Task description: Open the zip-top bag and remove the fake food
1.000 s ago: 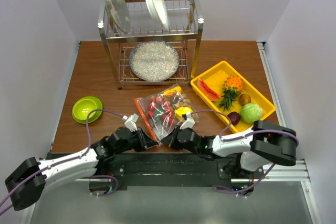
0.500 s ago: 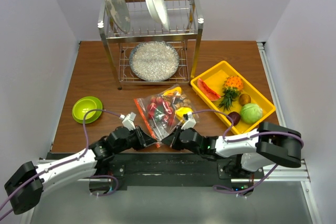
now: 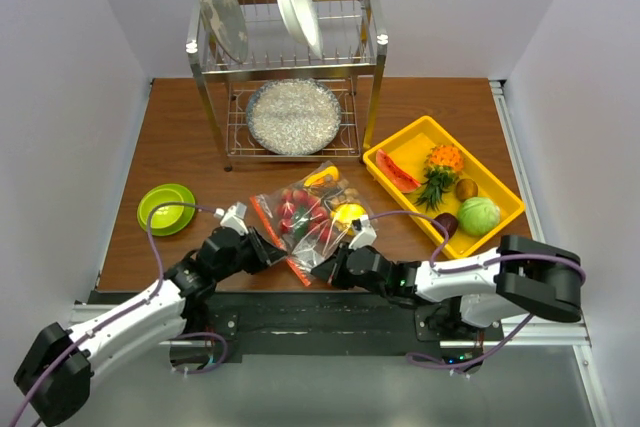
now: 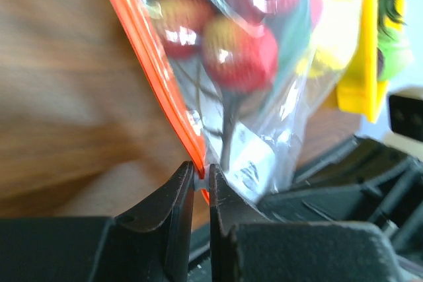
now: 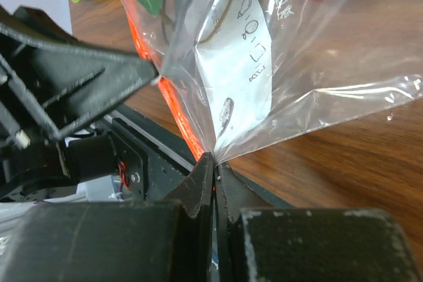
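**Both grippers pinched on the bag's near edge**

Brown wood counter point(image 3: 180, 147), pale walls. The zip-top bag point(image 3: 318, 199) lies near the front edge between the two arms. Its orange zipper strip point(image 4: 149, 64) is on the near-left side, and its long axis runs from there toward far right.

Contents: fake food point(image 3: 300, 215), all inside: red pieces, two yellow, a green leaf.

- The left gripper point(image 4: 202, 177) is nearly closed, nipping the strip partway along.
- The right gripper point(image 5: 213, 163) is fully closed on clear film beside the white label point(image 5: 241, 64); the print is unreadable.
- Whether the zipper is parted: cannot tell.

Right of the bag, a yellow tray point(image 3: 415, 145) holds other toy produce. A green bowl point(image 3: 165, 209) sits to the left and a dish rack point(image 3: 290, 57) at the back.
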Robot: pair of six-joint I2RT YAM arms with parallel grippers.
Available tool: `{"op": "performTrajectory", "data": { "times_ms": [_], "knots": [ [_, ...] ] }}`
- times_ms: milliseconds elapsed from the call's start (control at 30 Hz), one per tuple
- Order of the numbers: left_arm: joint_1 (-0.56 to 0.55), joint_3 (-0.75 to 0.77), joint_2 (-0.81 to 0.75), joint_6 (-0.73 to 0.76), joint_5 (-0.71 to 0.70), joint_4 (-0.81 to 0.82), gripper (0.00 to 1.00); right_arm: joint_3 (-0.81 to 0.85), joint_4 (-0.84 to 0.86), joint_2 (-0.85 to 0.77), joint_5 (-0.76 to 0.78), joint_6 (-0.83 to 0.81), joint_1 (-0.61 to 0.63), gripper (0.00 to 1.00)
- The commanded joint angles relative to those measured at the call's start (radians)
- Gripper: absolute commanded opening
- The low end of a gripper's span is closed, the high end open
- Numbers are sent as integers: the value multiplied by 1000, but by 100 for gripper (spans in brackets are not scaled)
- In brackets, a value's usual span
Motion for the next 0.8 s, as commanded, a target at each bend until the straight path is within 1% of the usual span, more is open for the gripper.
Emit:
{"op": "performTrajectory", "data": {
  "times_ms": [0, 133, 167, 367, 467, 600, 767],
  "knots": [
    [87, 98, 53, 140, -47, -73, 17, -18, -84, -45, 22, -17, 4, 0],
    [185, 143, 108, 197, -21, -77, 18, -15, -128, -92, 35, -31, 3, 0],
    [226, 161, 117, 209, -15, -76, 18, -15, -145, -112, 36, -34, 3, 0],
    [346, 242, 176, 300, 15, -82, 18, -14, -209, -178, 47, -51, 3, 0],
    [401, 273, 212, 320, 30, -77, 18, -14, -232, -213, 55, -58, 4, 0],
    [455, 296, 246, 347, 44, -70, 18, -12, -255, -253, 56, -66, 3, 0],
    [492, 313, 271, 378, 59, -59, 20, -4, -245, -246, 44, -74, 3, 0]
  ]
}}
